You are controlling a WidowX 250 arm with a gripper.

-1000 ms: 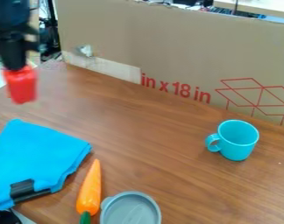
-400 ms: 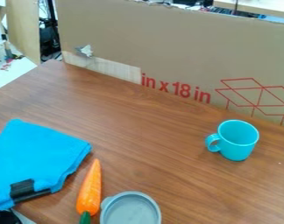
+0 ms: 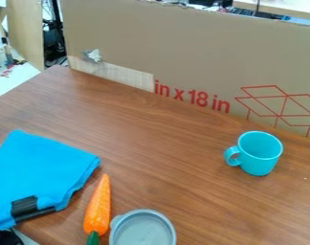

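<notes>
A teal mug (image 3: 259,153) stands upright at the right of the wooden table (image 3: 177,177), its handle turned left. An orange toy carrot (image 3: 97,206) lies near the front edge of the view, tip pointing up and green end down. Just right of it is a round grey lid or shallow dish (image 3: 143,231), cut off by the view's bottom edge. The folded blue cloth (image 3: 39,167) lies at the left, with a black strip (image 3: 31,207) on its lower part.
A tall cardboard panel (image 3: 183,52) with red print runs along the table's back edge. Beyond the table's left corner are a light wooden board (image 3: 25,36) and dark cables. Something black (image 3: 4,237) sits at the bottom left corner.
The gripper, at the upper left with a red object at its fingers a second ago, has left the view along with that object. The mug, carrot, cloth and grey item have not moved.
</notes>
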